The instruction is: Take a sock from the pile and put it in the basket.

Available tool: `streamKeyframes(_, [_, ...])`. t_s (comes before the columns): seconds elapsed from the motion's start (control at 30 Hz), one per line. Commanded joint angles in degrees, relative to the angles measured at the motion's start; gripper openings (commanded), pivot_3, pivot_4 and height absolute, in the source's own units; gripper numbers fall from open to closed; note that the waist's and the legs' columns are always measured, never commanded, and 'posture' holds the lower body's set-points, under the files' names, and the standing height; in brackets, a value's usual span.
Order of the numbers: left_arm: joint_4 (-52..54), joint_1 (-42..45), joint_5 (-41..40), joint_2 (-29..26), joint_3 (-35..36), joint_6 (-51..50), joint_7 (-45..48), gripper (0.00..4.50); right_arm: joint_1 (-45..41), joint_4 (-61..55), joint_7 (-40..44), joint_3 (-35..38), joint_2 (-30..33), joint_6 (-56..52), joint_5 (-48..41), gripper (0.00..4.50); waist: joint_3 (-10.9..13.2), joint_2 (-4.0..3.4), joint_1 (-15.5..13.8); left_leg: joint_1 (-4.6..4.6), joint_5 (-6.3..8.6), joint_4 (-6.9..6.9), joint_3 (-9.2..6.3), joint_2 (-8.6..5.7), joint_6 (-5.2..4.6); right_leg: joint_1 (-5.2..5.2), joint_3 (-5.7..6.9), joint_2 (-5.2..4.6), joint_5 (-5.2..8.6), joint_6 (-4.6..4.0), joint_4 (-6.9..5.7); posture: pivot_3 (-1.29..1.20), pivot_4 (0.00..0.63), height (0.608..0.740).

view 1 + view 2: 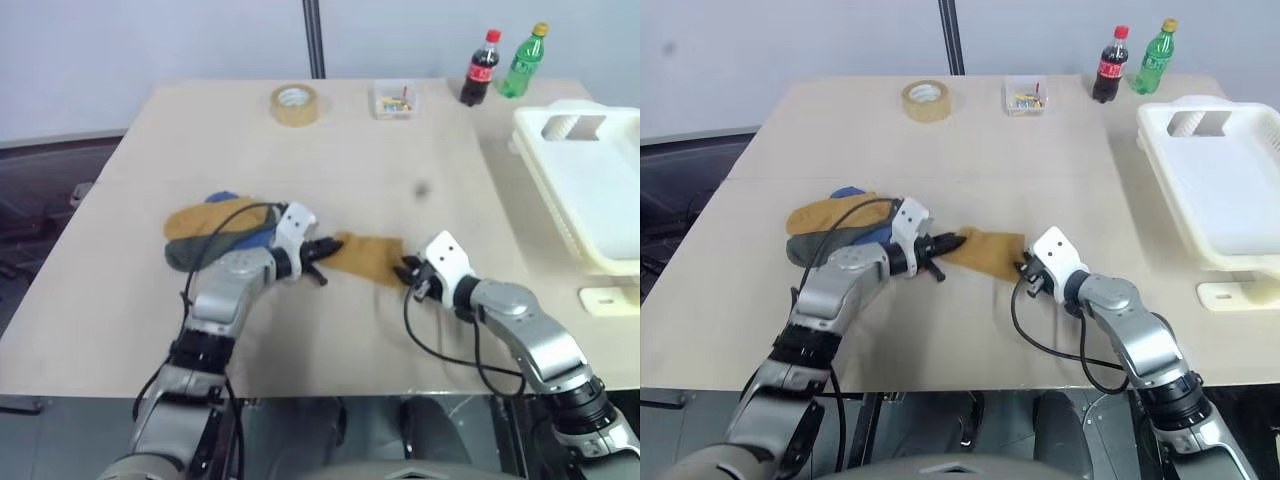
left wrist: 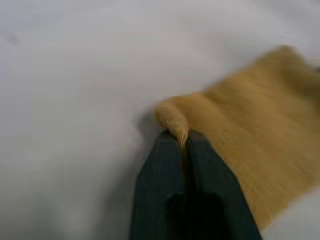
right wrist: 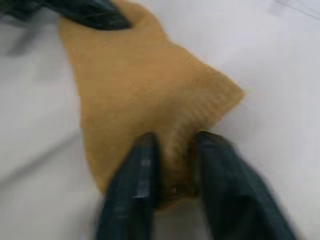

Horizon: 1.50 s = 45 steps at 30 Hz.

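Observation:
A mustard-yellow sock [image 1: 365, 255] lies flat on the table, a little to the right of the pile [image 1: 210, 232] of mustard, dark grey-green and blue socks. My left gripper [image 1: 322, 247] is shut on the sock's left end, a small fold pinched at its tips [image 2: 182, 137]. At the other end, my right gripper [image 1: 408, 270] is closing on the sock, with fabric [image 3: 140, 85] bunched between its fingers [image 3: 142, 165]. The cream-white basket [image 1: 600, 180] stands at the table's right edge, well apart from both grippers.
Along the back of the table stand a roll of tape [image 1: 295, 104], a small clear box [image 1: 394, 99], a cola bottle [image 1: 481, 68] and a green bottle [image 1: 525, 62]. A small white flat piece [image 1: 610, 298] lies in front of the basket.

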State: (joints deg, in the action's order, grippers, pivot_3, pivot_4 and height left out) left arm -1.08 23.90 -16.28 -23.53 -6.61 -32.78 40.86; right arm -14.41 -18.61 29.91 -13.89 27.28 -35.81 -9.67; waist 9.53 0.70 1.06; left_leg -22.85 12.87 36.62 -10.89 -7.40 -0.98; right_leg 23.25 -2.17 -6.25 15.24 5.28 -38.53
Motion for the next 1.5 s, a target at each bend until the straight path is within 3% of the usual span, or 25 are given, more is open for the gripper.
streamKeyframes(0.03, [12.6, -4.2, -4.6, -0.9, 2.8, -9.0, -2.2, 0.00, 0.2, -3.8, 3.9, 2.5, 2.9, 0.6, -1.8, 0.08, 0.0, 0.00, -0.1, 0.00, 0.00, 0.00, 0.00, 0.00, 0.00, 0.00, 0.00, 0.00, 0.00, 0.00, -0.02, 0.00, 0.150, 0.740])
streamKeyframes(0.3, [31.9, -15.3, -10.1, -1.2, 5.3, -20.5, -8.9, 0.00, 3.7, -9.3, 11.2, 3.3, 12.4, -0.3, -3.0, 0.08, 0.0, 0.00, -0.3, 0.01, 0.09, -0.01, 0.09, 0.05, -0.13, 0.03, -0.05, 0.03, 0.00, 0.00, -0.04, 0.00, 0.150, 0.740])
streamKeyframes(0.57, [27.4, -15.2, -5.9, -0.2, 1.4, -14.9, -11.5, 0.00, 7.3, -8.5, 9.7, 0.9, 13.3, 3.0, 1.0, 0.08, 0.0, 0.02, -0.9, 0.06, 0.10, 0.01, 0.23, 0.06, -0.16, 0.00, -0.13, 0.02, 0.00, 0.01, -0.02, 0.00, 0.150, 0.740])
streamKeyframes(0.67, [26.6, -16.1, -5.9, -0.8, 1.5, -13.3, -10.5, 0.91, 7.3, -9.0, 9.0, 2.4, 11.6, 2.4, -0.3, 0.89, 0.0, 0.03, -0.8, 0.07, 0.10, 0.01, 0.29, 0.07, -0.15, 0.00, -0.18, 0.02, 0.00, 0.01, -0.01, 0.00, 0.150, 0.740])
streamKeyframes(0.87, [29.1, -17.4, -8.9, -0.9, 7.3, -11.3, -10.1, 3.68, 7.8, -12.0, 8.3, 9.4, 9.8, 3.7, -3.8, 3.71, 0.0, 0.03, -0.8, 0.06, 0.09, -0.01, 0.28, 0.09, -0.13, 0.02, -0.18, 0.02, 0.00, 0.01, 0.00, 0.00, 0.150, 0.740])
streamKeyframes(0.93, [30.4, -17.3, -10.4, -1.0, 10.6, -10.2, -10.2, 4.37, 8.6, -13.4, 9.0, 11.8, 9.5, 6.7, -5.0, 4.47, 0.0, 0.03, -0.9, 0.04, 0.10, -0.01, 0.26, 0.09, -0.15, 0.03, -0.17, 0.02, 0.00, 0.01, 0.01, 0.00, 0.150, 0.740])
streamKeyframes(1.13, [28.8, -13.9, -2.4, -0.3, 16.2, -7.6, -22.7, 4.37, 7.9, -15.2, 10.1, 14.6, 8.1, 10.2, -8.4, 4.47, 0.0, 0.05, -1.1, 0.06, 0.10, -0.02, 0.28, 0.11, -0.15, 0.01, -0.17, 0.03, 0.00, 0.01, 0.02, 0.00, 0.150, 0.740])
streamKeyframes(1.3, [19.9, -6.1, 7.8, -0.8, 13.1, -9.3, -32.6, 4.37, 2.6, -14.0, 11.2, 10.9, 5.7, 12.3, -8.8, 4.47, 0.0, 0.06, -1.5, 0.07, 0.09, 0.00, 0.32, 0.11, -0.14, 0.01, -0.18, 0.07, -0.03, 0.05, 0.02, 0.00, 0.150, 0.740])
streamKeyframes(1.5, [10.5, 0.1, 13.4, 1.4, 9.3, -8.2, -36.5, 4.37, -1.2, -12.1, 12.8, 10.2, 5.0, 12.9, -9.5, 4.47, 0.0, 0.11, -1.9, 0.03, 0.02, 0.01, 0.31, 0.08, -0.01, 0.01, -0.18, 0.05, -0.04, 0.06, 0.05, 0.00, 0.150, 0.740])
